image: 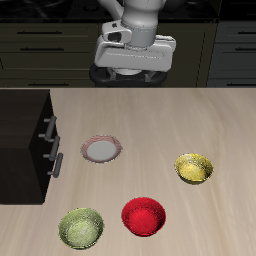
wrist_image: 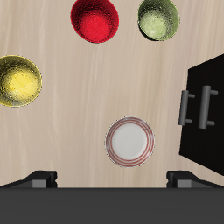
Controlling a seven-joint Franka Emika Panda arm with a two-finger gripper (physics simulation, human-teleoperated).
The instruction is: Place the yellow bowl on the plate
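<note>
The yellow bowl (image: 195, 168) is glossy golden-yellow and stands upright on the wooden table, also seen in the wrist view (wrist_image: 17, 80). The plate (image: 102, 150) is white-grey with a dusty pink-red rim and lies flat and bare near the black cabinet; it also shows in the wrist view (wrist_image: 130, 141). My gripper (image: 130, 78) hangs high above the back of the table, farther back than both and apart from them. In the wrist view my gripper (wrist_image: 112, 179) has its jaws wide apart with nothing between them.
A red bowl (image: 143, 216) and a yellow-green bowl (image: 82, 228) stand near the table's front edge, and both show in the wrist view (wrist_image: 95, 19) (wrist_image: 158, 17). A black cabinet (image: 25, 145) with handles stands beside the plate.
</note>
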